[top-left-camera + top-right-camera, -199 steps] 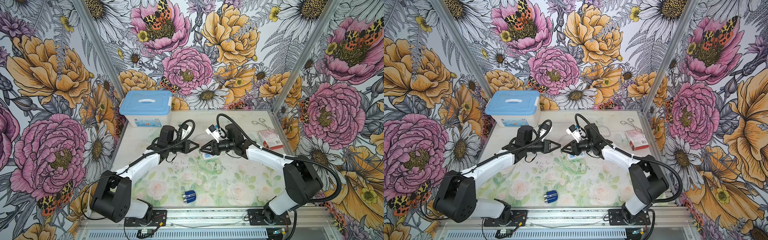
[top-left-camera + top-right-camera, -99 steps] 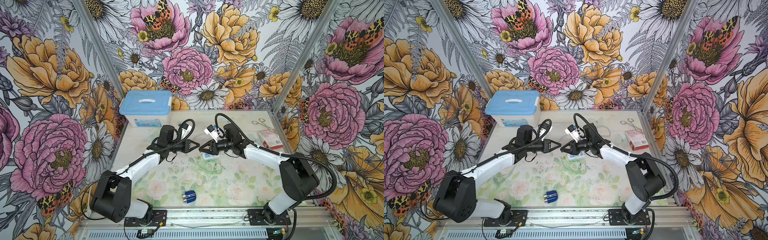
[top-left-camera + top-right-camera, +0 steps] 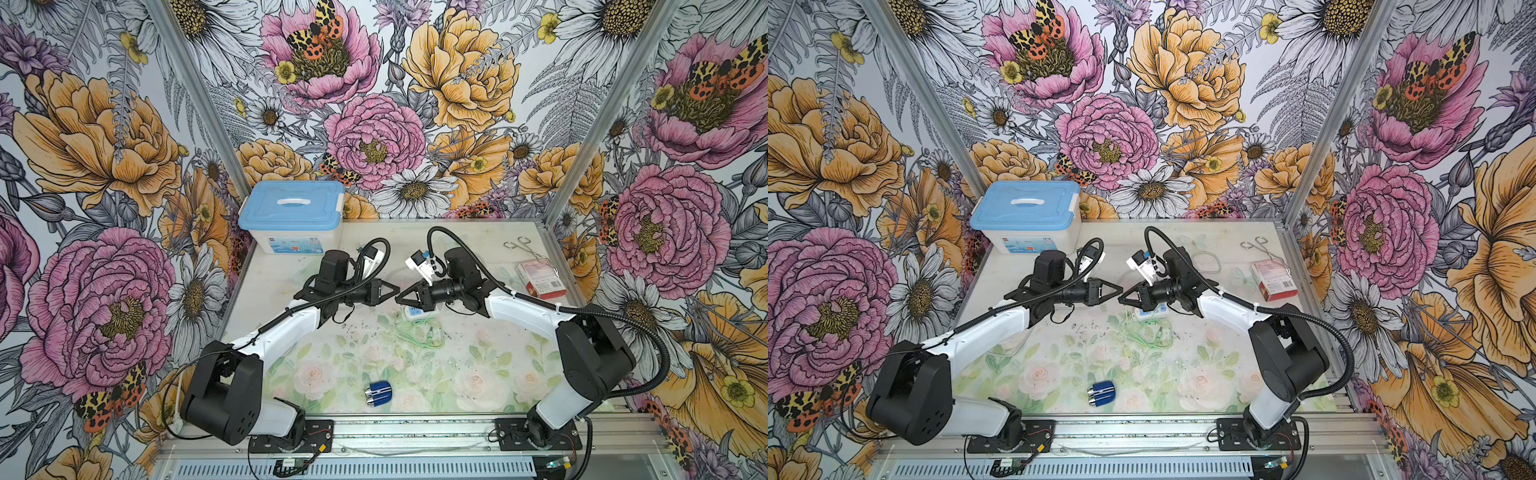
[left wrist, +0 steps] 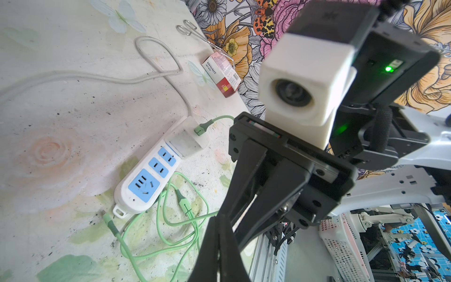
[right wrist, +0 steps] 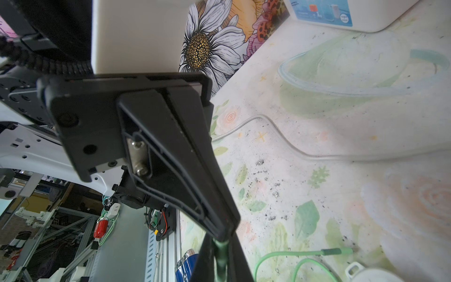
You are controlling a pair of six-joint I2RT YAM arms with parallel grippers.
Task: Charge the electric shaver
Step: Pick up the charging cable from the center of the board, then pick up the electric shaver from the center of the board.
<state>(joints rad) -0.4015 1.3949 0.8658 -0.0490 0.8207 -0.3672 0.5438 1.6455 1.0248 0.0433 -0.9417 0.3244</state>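
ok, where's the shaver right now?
In both top views the electric shaver lies on the table near its front edge, midway across, in front of the green cable.

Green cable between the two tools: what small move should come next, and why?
Probably open the left tool and draw it back. Both tools look shut tip to tip above the table, and the right wrist view shows the green cable pinched in the right tool. The electric shaver lies near the front edge, unconnected.
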